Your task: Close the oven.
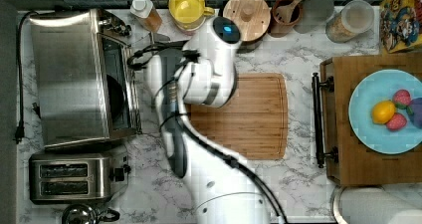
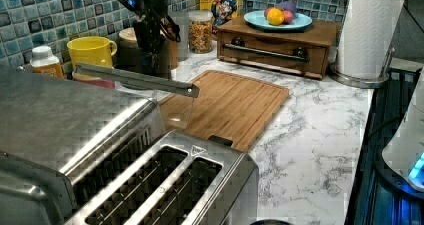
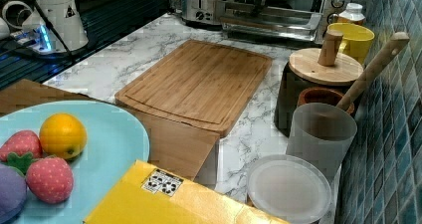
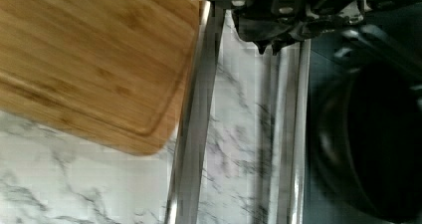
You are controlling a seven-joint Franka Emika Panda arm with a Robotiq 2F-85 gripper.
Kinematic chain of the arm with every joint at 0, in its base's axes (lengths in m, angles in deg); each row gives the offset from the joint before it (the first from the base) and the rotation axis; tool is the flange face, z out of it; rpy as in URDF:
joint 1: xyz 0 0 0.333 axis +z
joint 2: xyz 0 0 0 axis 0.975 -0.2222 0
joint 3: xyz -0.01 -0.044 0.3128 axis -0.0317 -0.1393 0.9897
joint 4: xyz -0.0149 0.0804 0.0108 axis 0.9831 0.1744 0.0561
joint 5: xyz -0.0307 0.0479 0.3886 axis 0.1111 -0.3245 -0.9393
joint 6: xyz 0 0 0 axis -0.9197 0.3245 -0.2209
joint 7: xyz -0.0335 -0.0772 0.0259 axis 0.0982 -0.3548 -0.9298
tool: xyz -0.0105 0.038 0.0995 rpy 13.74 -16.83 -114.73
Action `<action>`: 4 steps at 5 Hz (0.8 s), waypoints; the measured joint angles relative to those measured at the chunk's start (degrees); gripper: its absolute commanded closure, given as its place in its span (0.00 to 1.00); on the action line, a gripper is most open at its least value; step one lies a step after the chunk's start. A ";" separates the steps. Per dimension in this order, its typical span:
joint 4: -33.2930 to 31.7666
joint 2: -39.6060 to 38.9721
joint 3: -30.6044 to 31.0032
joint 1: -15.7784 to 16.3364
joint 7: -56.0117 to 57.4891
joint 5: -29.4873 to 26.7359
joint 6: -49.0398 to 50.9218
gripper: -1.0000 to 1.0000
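The fingers [image 4: 271, 47] are seen above the oven's [image 1: 74, 79] door; whether they are parted cannot be told, and nothing is seen held. The oven is set at the counter's [image 1: 298, 179] end beside the toaster [image 1: 69, 176]. Its door [image 2: 170, 102] is still lowered, so the closing is judged unfinished.

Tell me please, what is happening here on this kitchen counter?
A white robot arm is working at the large brushed stainless-steel toaster oven on the marble counter. The oven's glass drop-down door is still open, its steel bar handle raised partway off the counter. The arm's gripper is right by that handle. The bamboo cutting board lies beside the oven.
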 measured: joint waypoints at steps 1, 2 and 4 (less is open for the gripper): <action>1.06 1.93 0.48 5.40 -9.90 7.64 -2.71 1.00; 2.52 2.74 2.38 10.23 -19.67 13.80 -4.48 1.00; 9.40 1.30 1.99 24.86 -47.83 38.93 2.92 1.00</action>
